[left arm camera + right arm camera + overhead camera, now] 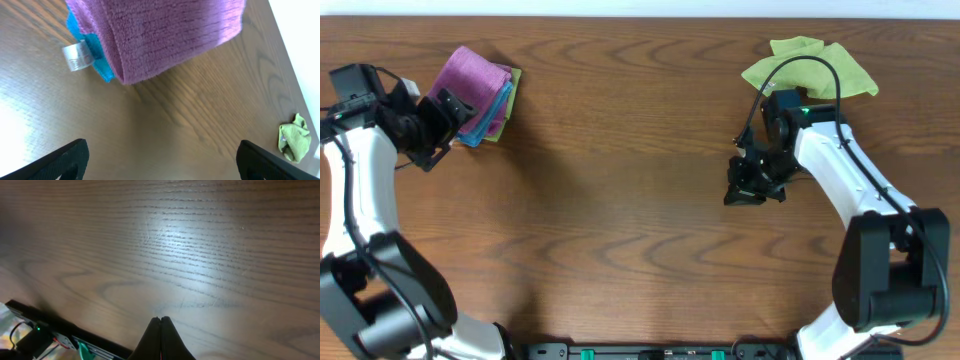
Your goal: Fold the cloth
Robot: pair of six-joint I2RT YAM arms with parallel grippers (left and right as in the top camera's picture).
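A folded purple cloth lies on top of a stack of folded cloths, blue and olive beneath, at the far left of the table. In the left wrist view the purple cloth fills the top, with the blue cloth and a white tag under it. My left gripper is open and empty just left of the stack. A crumpled green cloth lies at the far right; it also shows in the left wrist view. My right gripper is shut and empty over bare wood in front of it.
The table is brown wood. A black rail with green connectors runs along the front edge and shows in the right wrist view. The right arm's cable loops over the green cloth.
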